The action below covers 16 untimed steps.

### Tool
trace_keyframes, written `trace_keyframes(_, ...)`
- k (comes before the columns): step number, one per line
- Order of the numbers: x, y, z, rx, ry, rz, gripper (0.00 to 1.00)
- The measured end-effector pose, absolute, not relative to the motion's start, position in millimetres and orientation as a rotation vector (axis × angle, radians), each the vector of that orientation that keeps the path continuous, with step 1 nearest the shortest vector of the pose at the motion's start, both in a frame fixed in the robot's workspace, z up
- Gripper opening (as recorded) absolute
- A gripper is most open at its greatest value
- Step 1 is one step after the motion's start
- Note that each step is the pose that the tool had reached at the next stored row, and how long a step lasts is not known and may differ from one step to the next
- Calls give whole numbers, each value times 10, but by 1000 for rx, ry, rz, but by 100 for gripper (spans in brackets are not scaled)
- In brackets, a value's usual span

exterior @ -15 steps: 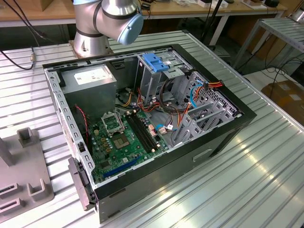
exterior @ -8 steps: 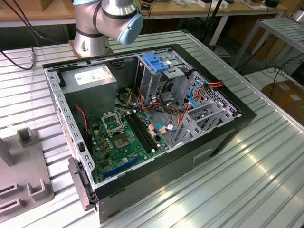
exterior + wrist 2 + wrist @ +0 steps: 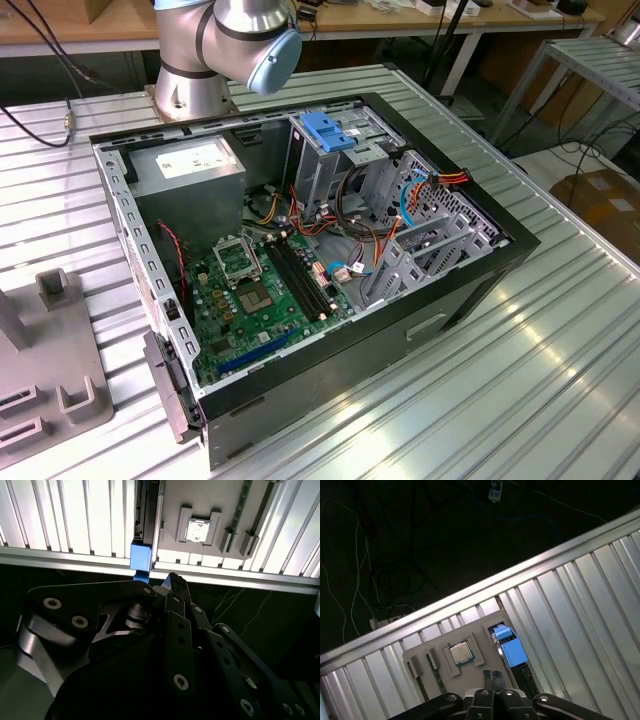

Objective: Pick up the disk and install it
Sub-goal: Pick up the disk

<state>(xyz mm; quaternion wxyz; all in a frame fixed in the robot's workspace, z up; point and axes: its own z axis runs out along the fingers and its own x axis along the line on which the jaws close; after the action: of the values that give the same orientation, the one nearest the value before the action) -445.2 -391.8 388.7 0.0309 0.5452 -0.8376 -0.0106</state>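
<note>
We're at the pick stage here. The gripper [image 3: 494,676] hovers over the grey fixture plate [image 3: 470,630] with its fingers pressed together and nothing between them.

The disk [image 3: 511,649] stands on edge in a slot of that plate, just beside the pocket with the processor chip [image 3: 461,652]. The whole plate sits on the ribbed aluminium table [image 3: 580,595], near its edge.

How we'd do this bit well, as far as we can judge:
- Spread the fingers wider than the disk is thick before going down.
- Turn the wrist so the pads close on the two flat faces, not on the plastic rails.
- Come in around the middle of its length so it doesn't tip.
- Stay clear of the chip pocket next door.
- Pull straight up out of the slot so nothing binds.

The disk's long axis runs along the table's ribs. Its faces are upright, and the light-blue rail end points at the table's edge in both wrist views.
</note>
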Motion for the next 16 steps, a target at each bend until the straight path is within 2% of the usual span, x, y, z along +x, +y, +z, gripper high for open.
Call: trace_keyframes(16,-4452,-3917,3886,1907,-2424,-18,10)
